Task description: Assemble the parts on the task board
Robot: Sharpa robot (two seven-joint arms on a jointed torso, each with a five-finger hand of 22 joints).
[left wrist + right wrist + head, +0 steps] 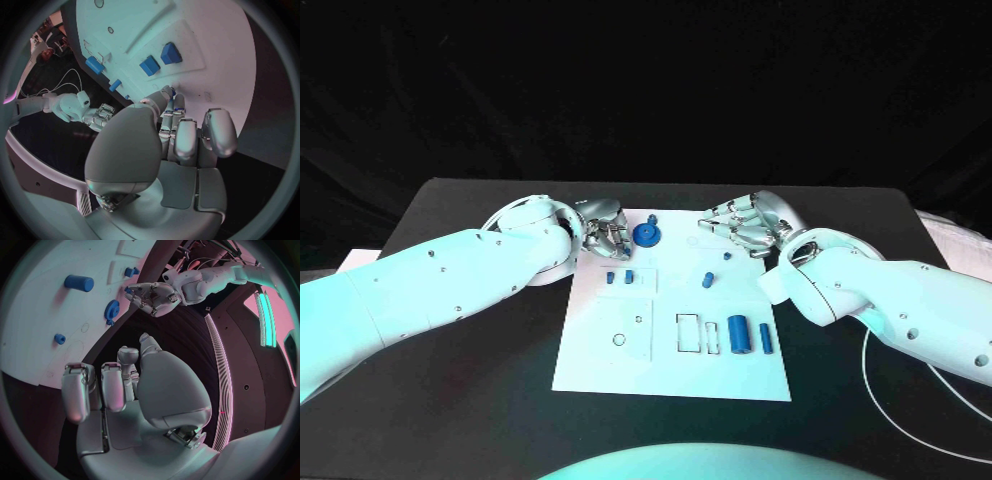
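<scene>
Black counter [459,400] under a white board [668,360] lying in the middle. At the left, left hand [599,232] over the board's far left corner, fingers [185,142] curled loosely side by side, a small blue piece likely held at their tips; whether the tips touch the board cannot be told. Just right of that hand, a round blue gear [646,235] on the board's far edge, seen also from the right wrist [112,311]. Nearer along the left side, two small blue blocks [620,278] side by side, seen from the left wrist as squarish pieces [160,59] in a shallow recess. Lower left, faint round outlines on bare board. Toward the middle, a small blue peg [710,278], apart from the blocks. Further right and nearer, an empty rectangular slot, then a large blue cylinder [738,335] and a slimmer blue rod [766,336], lying parallel and close beside each other. At the far right corner, right hand [746,222] hovering above the board's edge, fingers [114,385] bent and slightly apart, holding nothing.
</scene>
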